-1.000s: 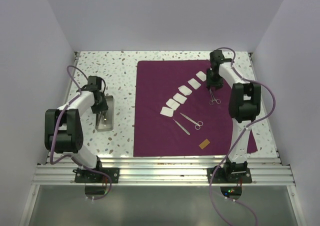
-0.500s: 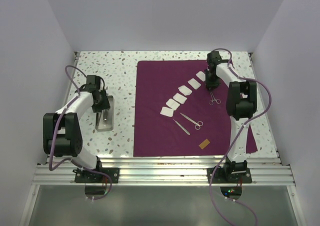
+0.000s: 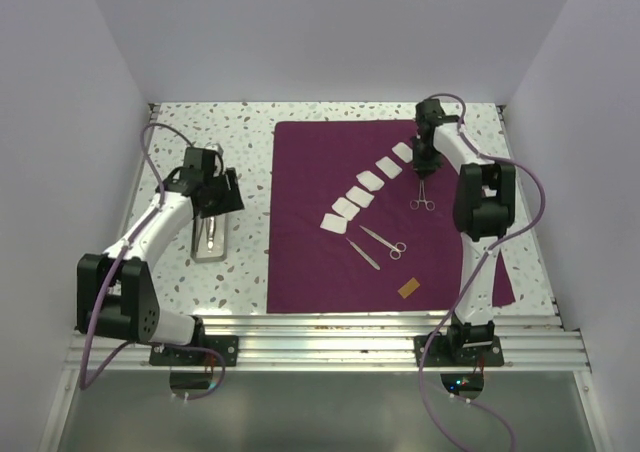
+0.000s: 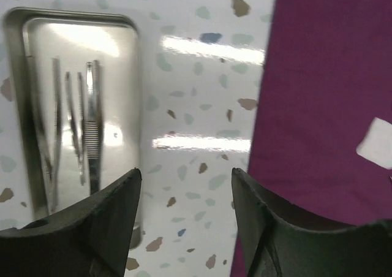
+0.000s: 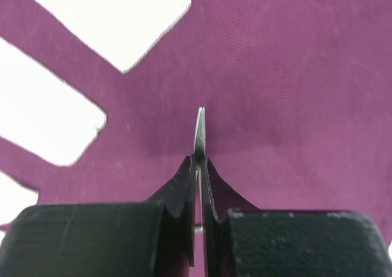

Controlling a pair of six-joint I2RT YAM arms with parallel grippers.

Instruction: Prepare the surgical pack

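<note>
Two grippers are in view. The purple cloth lies directly beneath the right gripper. The steel tray lies below the left gripper, whose jaws stand apart, holding nothing. The gauze squares lie just beside the right gripper, which is clamped on a thin ring-handled instrument.

Purple cloth, gauze row, scissors, tray beside, forceps in right fingers
</note>
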